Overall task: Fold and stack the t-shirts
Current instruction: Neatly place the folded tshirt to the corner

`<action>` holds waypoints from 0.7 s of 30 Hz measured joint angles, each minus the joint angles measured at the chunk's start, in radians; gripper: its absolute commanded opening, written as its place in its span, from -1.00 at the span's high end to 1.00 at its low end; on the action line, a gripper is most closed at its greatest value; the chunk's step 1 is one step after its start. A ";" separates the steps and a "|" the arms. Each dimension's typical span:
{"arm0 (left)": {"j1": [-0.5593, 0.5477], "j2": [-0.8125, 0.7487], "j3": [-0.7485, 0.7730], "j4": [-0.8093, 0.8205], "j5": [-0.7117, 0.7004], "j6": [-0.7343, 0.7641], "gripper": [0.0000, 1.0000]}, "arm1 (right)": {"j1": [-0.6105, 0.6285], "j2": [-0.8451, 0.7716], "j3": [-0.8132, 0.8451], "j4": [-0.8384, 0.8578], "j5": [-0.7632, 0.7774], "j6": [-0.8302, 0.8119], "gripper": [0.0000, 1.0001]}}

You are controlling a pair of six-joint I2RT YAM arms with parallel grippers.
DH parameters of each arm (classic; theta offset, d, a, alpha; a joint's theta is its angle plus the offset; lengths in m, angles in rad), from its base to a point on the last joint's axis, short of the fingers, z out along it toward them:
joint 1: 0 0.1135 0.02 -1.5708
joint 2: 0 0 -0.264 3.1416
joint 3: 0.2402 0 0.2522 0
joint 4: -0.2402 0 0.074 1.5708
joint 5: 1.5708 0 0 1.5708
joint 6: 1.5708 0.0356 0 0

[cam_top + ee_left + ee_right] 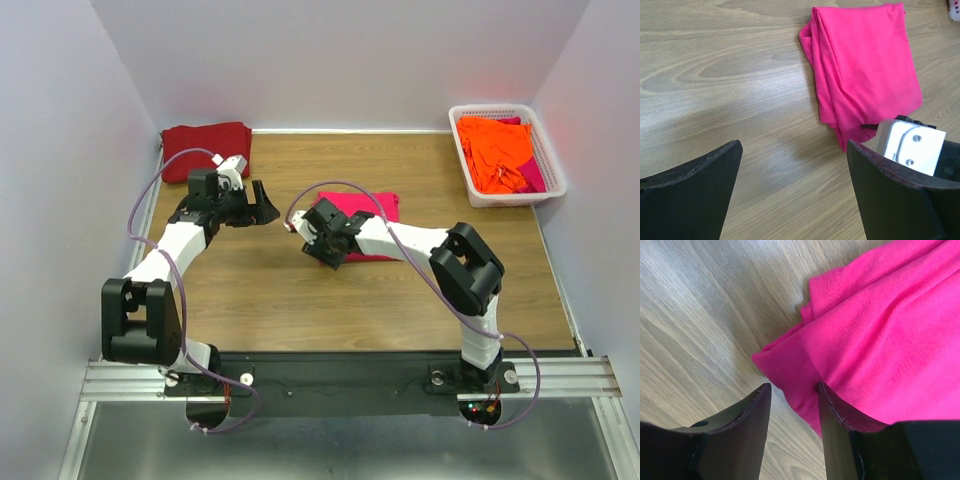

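A bright pink-red t-shirt, folded, lies mid-table; it also shows in the left wrist view and the right wrist view. My right gripper is at its near-left corner, jaws partly open, with the cloth's corner lying between them and under the right finger. My left gripper is wide open and empty over bare wood, left of the pink shirt. A dark maroon-red t-shirt lies folded at the far left corner. Orange t-shirts lie crumpled in the basket.
A white latticed plastic basket stands at the far right and also holds a bit of pink cloth. White walls enclose the wooden table on three sides. The right arm's white wrist part is close to my left gripper.
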State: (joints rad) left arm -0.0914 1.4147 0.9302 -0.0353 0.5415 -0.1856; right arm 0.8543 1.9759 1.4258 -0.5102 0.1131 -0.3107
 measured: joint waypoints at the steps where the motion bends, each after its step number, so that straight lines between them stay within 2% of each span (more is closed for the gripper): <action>1: 0.000 0.003 0.000 0.000 0.000 -0.002 -0.96 | 0.002 0.000 0.000 0.001 0.001 0.000 0.04; 11: 0.021 0.018 0.000 0.001 0.026 -0.036 -0.96 | 0.042 -0.021 0.005 0.003 0.002 0.000 0.06; 17: 0.068 0.053 0.000 0.001 0.048 -0.056 -0.96 | 0.050 0.010 0.006 0.009 0.000 0.000 0.14; 20: 0.070 0.064 -0.003 0.008 0.063 -0.062 -0.96 | 0.050 0.042 0.009 0.026 0.002 -0.001 0.30; 21: 0.069 0.069 -0.006 0.013 0.070 -0.064 -0.96 | 0.050 0.042 0.008 0.031 0.004 -0.003 0.45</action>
State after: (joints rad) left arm -0.0219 1.4834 0.9245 -0.0219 0.6113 -0.2501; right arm 0.9047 2.0182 1.4342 -0.4789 0.1169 -0.3134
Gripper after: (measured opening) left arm 0.978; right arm 0.375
